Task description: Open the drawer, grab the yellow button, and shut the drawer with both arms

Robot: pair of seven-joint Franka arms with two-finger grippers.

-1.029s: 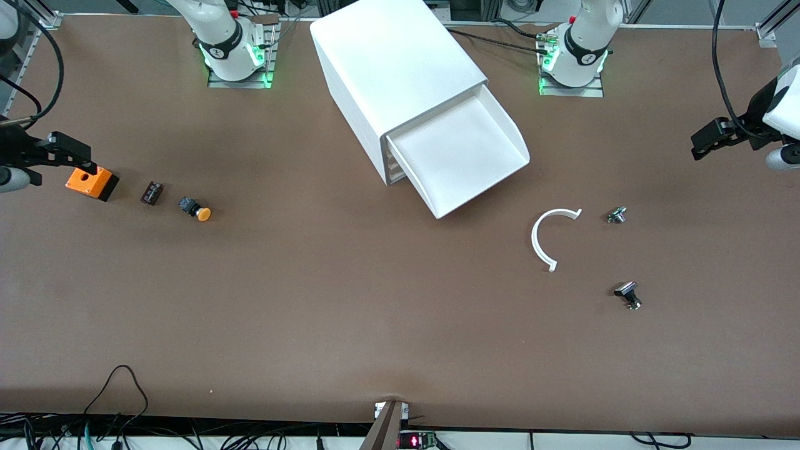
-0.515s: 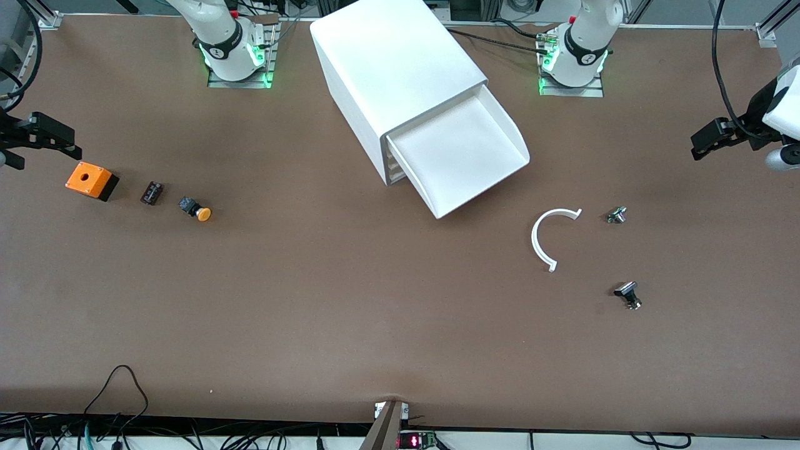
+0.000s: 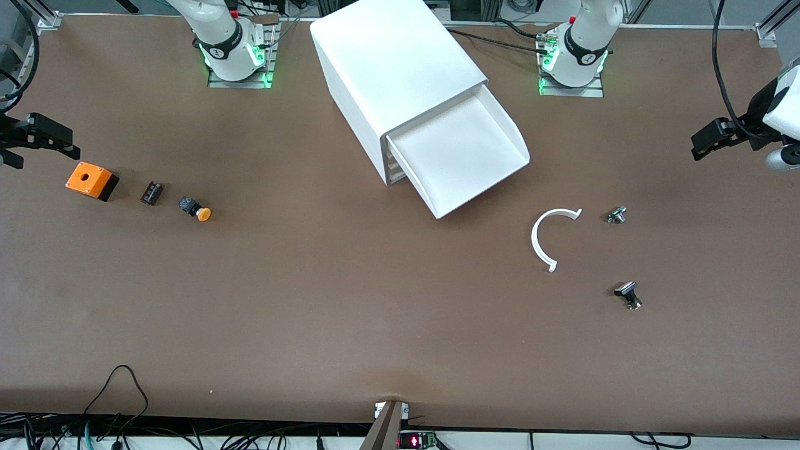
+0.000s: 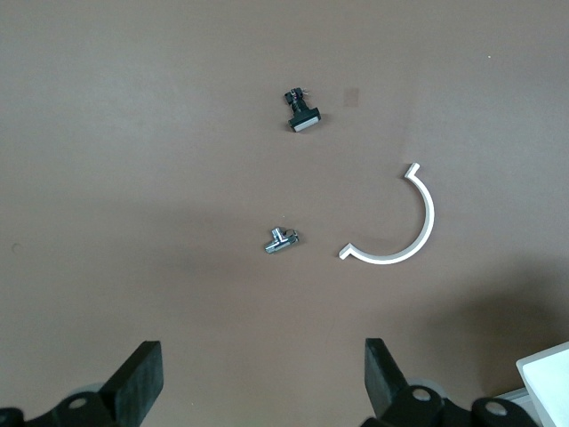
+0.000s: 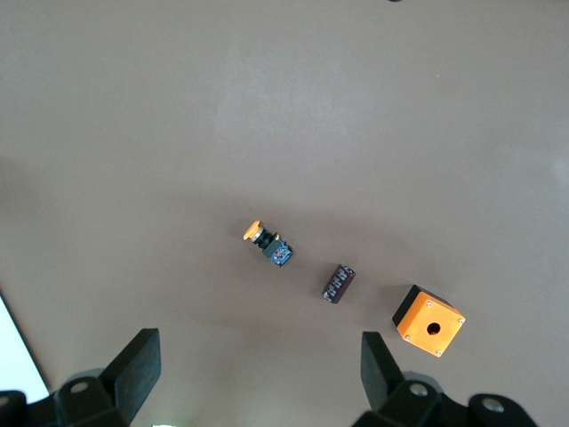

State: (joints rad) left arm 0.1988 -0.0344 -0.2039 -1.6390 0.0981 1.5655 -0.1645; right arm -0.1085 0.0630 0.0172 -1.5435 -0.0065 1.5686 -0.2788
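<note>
Sitting on brown table (image 3: 350, 300): white cabinet (image 3: 394, 69), drawer (image 3: 459, 153) standing pulled out, holding nothing. Lying at drawer's 9 o'clock, toward right arm's end: button (image 3: 195, 209). Hovering spread, holding nothing: right gripper (image 5: 258, 378) over button; left gripper (image 4: 262, 387) waiting over white arc (image 3: 547, 237).

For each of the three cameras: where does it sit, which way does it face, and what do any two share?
Front: high across the table, facing both arm bases, the open drawer between them.
Left wrist: looks down past the open left gripper at a white arc.
Right wrist: looks down past the open right gripper at the button.
Front and right wrist share the button.
</note>
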